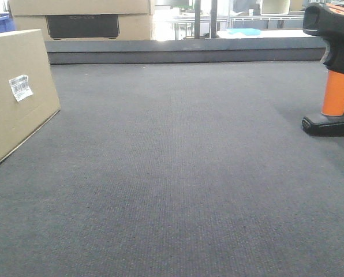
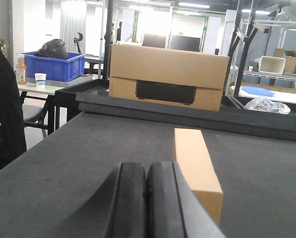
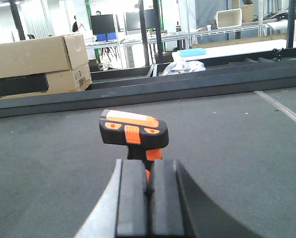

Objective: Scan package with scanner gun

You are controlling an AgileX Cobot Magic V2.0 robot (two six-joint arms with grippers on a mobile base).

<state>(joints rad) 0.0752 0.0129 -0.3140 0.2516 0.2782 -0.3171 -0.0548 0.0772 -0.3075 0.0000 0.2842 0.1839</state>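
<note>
While both grippers are sitting low over the dark mat with their pads pressed together and holding nothing, the task is looking barely begun: neither the box nor the scanner is in anyone's grasp.

The box (image 1: 16, 92) is standing at the left edge of the front view, its white label (image 1: 21, 87) facing the middle of the mat. From the left wrist, the left gripper (image 2: 147, 198) is pointing at the box's narrow end, which is lying just ahead and a little to the right. The scanner (image 1: 333, 69) is standing upright on its black base at the far right of the front view, well apart from the box. The right gripper (image 3: 149, 198) is lining up almost straight behind it, with the scanner's head rising just above the closed pads.

The step in hand appears to be the approach. Next, the right fingers would need to spread, move forward around the orange handle and close on it; then the head must be turned toward the label.

The front view is cutting off the scanner's right side and the box's left part. The label is not showing in the left wrist view. The scanner's base is hiding behind the right pads.
</note>
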